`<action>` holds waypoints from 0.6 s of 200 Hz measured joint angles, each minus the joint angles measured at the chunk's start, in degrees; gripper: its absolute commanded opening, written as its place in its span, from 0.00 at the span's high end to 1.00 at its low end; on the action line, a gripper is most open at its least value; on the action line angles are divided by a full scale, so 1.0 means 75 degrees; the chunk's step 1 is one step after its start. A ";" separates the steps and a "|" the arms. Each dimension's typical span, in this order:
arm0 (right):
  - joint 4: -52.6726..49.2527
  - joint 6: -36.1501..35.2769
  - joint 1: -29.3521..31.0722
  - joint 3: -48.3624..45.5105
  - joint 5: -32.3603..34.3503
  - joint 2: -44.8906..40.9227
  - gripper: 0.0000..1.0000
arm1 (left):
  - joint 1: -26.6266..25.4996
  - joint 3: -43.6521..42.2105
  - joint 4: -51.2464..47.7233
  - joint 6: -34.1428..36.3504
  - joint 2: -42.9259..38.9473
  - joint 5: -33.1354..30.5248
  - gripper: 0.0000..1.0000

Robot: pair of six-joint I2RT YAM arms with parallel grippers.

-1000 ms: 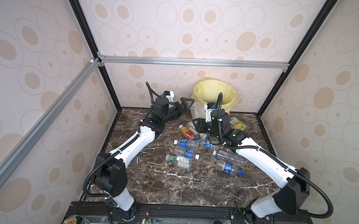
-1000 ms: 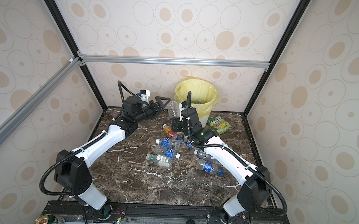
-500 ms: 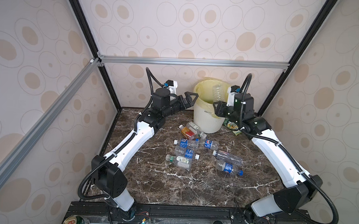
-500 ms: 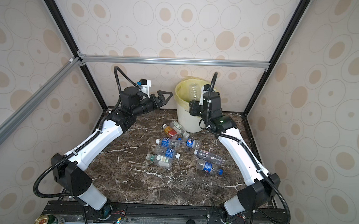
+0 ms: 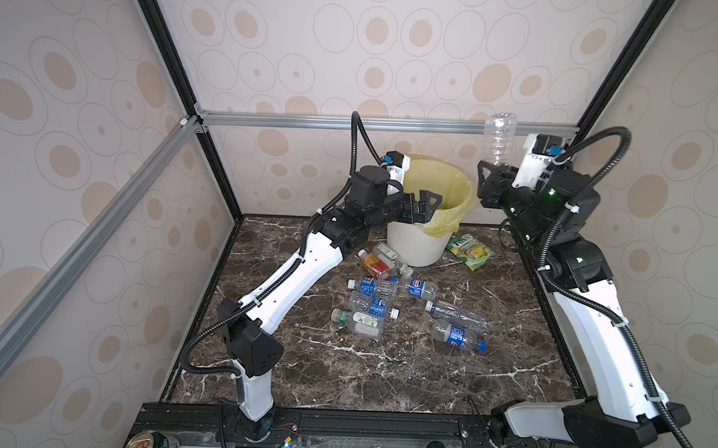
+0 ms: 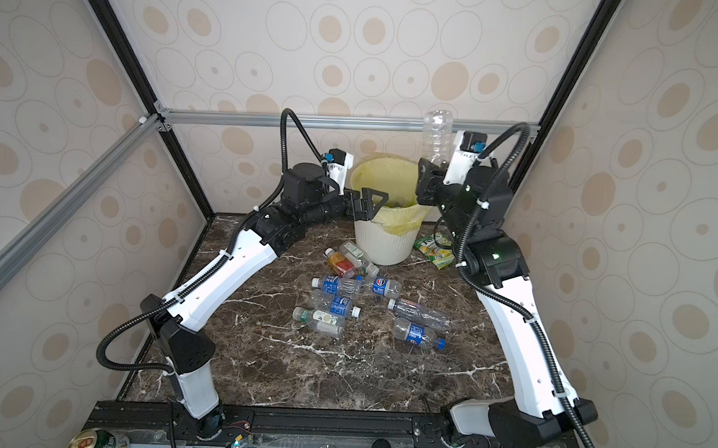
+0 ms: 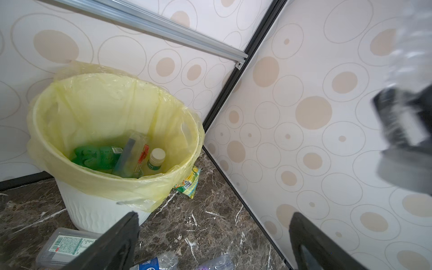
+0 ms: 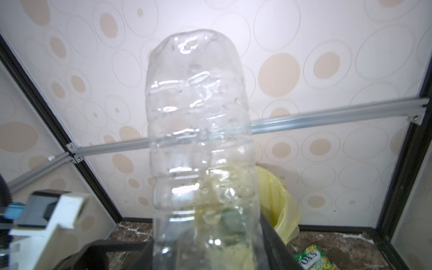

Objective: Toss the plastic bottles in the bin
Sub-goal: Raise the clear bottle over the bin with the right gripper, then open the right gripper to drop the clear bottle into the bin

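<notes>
The bin (image 5: 418, 248) (image 6: 379, 246) (image 7: 93, 210) stands at the back, white and ribbed with a yellow liner. A green bottle (image 7: 98, 156) and two others lie inside. My right gripper (image 5: 494, 177) (image 6: 430, 174) (image 8: 205, 245) is shut on a clear plastic bottle (image 5: 498, 137) (image 6: 436, 135) (image 8: 198, 140), held upright high to the right of the bin. My left gripper (image 5: 422, 203) (image 6: 368, 200) (image 7: 215, 222) hangs open and empty at the bin's left rim. Several plastic bottles (image 5: 371, 288) (image 6: 338, 285) lie on the table, among them an orange-red one (image 5: 374, 265).
A green-yellow snack packet (image 5: 470, 250) (image 7: 188, 184) lies right of the bin. A metal can (image 5: 148, 444) sits below the front rail. The aluminium crossbar (image 5: 353, 123) runs behind the held bottle. Patterned walls close in on three sides.
My right arm has raised the already held clear bottle higher and swung it right, beside the bin. My left gripper has moved up and right to the bin's rim, staying open.
</notes>
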 measured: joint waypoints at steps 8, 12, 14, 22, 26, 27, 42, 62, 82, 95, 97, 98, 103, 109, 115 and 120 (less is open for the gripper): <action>0.0271 -0.0085 0.0000 -0.0006 0.0038 -0.0137 0.49 | 0.0003 0.0000 -0.0041 0.0055 0.0000 -0.0041 0.01; 0.0408 -0.0128 0.0000 -0.0006 0.0067 -0.0198 0.49 | 0.0003 0.0003 -0.0050 0.0079 0.0000 -0.0073 0.01; 0.0458 -0.0140 0.0000 -0.0006 0.0070 -0.0216 0.49 | 0.0003 0.0003 -0.0052 0.0087 0.0000 -0.0087 0.01; 0.0714 -0.0207 0.0000 -0.0006 0.0108 -0.0300 0.49 | 0.0003 0.0006 -0.0058 0.0125 0.0000 -0.0125 0.01; 0.0822 -0.0224 0.0000 -0.0006 0.0114 -0.0318 0.49 | 0.0006 0.0009 -0.0058 0.0146 0.0000 -0.0146 0.01; 0.0863 -0.0233 0.0000 -0.0006 0.0114 -0.0323 0.49 | 0.0009 0.0009 -0.0058 0.0149 0.0000 -0.0160 0.01; 0.1163 -0.0259 0.0000 0.0020 0.0140 -0.0207 0.49 | 0.0023 0.0009 -0.0064 0.0207 0.0000 -0.0262 0.01; 0.1262 -0.0233 -0.0003 0.0329 0.0119 0.0370 0.36 | 0.0020 0.0015 -0.0070 0.0265 0.0000 -0.0356 0.01; 0.1049 -0.0187 -0.0009 0.1032 0.0064 0.1565 0.21 | 0.0017 0.0017 -0.0131 0.0297 0.0000 -0.0434 0.01; 0.0519 -0.0020 -0.0058 0.1641 0.0041 0.2602 0.15 | 0.0017 0.0017 -0.0221 0.0321 0.0000 -0.0449 0.01; 0.0434 -0.0015 -0.0064 0.1705 0.0041 0.2748 0.15 | 0.0017 0.0017 -0.0236 0.0323 0.0000 -0.0452 0.01; 0.0414 0.0006 -0.0070 0.1719 0.0041 0.2792 0.14 | 0.0017 0.0017 -0.0242 0.0326 0.0000 -0.0452 0.01; 0.0251 0.0067 -0.0099 0.1769 0.0029 0.3086 0.11 | 0.0017 0.0017 -0.0283 0.0341 0.0000 -0.0455 0.01; 0.0041 0.0143 -0.0137 0.1714 0.0023 0.3340 0.08 | 0.0017 0.0015 -0.0329 0.0364 0.0000 -0.0466 0.01; -0.0099 0.0201 -0.0172 0.1565 0.0023 0.3462 0.06 | 0.0017 -0.0009 -0.0353 0.0382 -0.0009 -0.0487 0.01; -0.0207 0.0251 -0.0195 0.1387 0.0026 0.3520 0.05 | 0.0017 -0.0052 -0.0382 0.0399 -0.0038 -0.0510 0.01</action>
